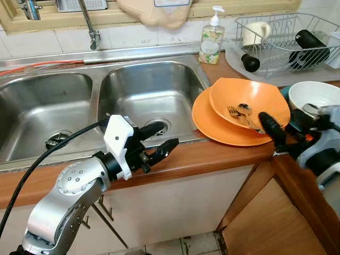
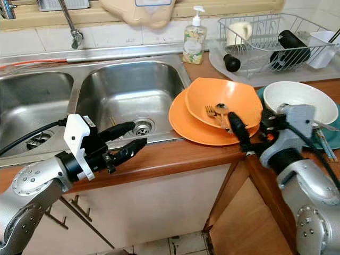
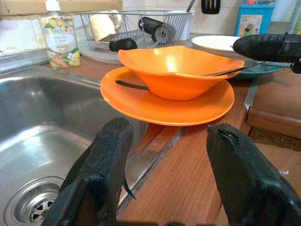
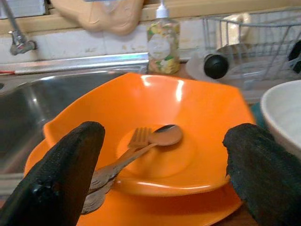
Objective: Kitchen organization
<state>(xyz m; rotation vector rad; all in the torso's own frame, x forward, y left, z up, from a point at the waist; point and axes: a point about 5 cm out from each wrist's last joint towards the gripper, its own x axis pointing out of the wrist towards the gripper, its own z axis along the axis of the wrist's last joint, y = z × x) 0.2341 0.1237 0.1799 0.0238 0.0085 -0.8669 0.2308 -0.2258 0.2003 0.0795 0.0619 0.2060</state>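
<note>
the left gripper hovers nearest, fingers spread apart, above the wooden counter edge at the front rim of the right basin of a double steel sink. it aims toward an orange bowl sitting on an orange plate, which lie just beside the sink on the counter. inside the bowl rest a fork and a spoon, their handles leaning over the near rim. the right gripper is at the bowl's near side, its two black fingers wide open with the bowl's width between them, gripping nothing; the utensil handles point toward its left finger. a white bowl stands just to the right of the orange stack, on a teal plate. behind, a soap pump bottle stands against the tiled wall, and a wire dish rack holds a mug and a black bottle. a tap rises behind the sink. below the counter are pale cabinet doors and a tiled floor.
</note>
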